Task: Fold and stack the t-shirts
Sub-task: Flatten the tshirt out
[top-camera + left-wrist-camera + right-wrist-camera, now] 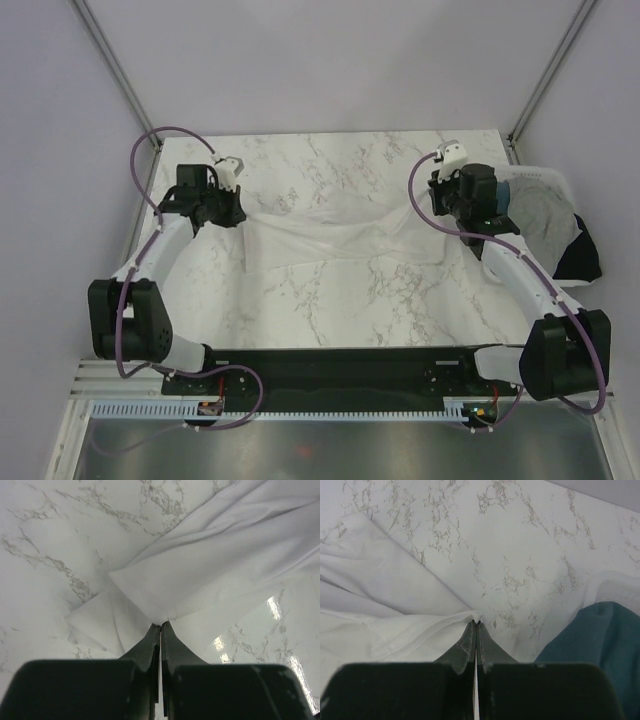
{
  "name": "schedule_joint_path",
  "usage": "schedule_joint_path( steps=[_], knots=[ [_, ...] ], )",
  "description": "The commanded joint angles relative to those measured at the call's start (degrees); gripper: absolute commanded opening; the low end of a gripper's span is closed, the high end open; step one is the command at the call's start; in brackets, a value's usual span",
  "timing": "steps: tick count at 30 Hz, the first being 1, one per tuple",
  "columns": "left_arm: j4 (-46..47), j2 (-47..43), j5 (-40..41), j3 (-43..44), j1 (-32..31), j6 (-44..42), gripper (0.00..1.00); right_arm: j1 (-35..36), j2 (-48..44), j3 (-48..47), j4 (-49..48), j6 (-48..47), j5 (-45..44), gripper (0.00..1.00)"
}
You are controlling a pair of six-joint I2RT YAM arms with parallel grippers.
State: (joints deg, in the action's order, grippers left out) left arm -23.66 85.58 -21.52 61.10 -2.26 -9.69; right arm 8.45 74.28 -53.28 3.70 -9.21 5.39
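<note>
Tabletop [330,300]: white marble with grey veins is filling the middle of the booth.
Back wall [330,60]: a plain pale panel is closing off the far side.
Side walls [50,150]: matching pale panels are slanting in at both sides.
Frame posts [115,65]: thin metal bars are running up the far corners.
Light [274,607]: bright patches are glinting on the polished marble.
Metal sheet [330,450]: it is lying dull along the near edge.

One camera looks down from behind over the whole table [330,300]. Each wrist camera looks closely past its fingers [145,650]; all share the white shirt [330,235].
</note>
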Motion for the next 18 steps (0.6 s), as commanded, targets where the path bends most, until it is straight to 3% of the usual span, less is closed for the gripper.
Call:
schedule_joint_path(
  steps=[1, 6, 18],
  knots=[
    [-0.9, -6.6, 0.0, 3.3, 0.3, -3.3, 0.02, -0.1, -3.9, -4.4, -0.1, -0.1, -0.7, 0.0],
    [-1.9, -13.9, 0.6, 6.2, 0.2, -4.3, 0.02, -0.2, -4.9, -10.0, 3.5, -0.7, -1.1, 0.0],
    [-10.7, -22.1, -4.1, 16.2, 0.2, -7.6, 0.02, -0.1, -9.5, -25.2, 12.5, 0.1, -0.2, 0.0]
  ],
)
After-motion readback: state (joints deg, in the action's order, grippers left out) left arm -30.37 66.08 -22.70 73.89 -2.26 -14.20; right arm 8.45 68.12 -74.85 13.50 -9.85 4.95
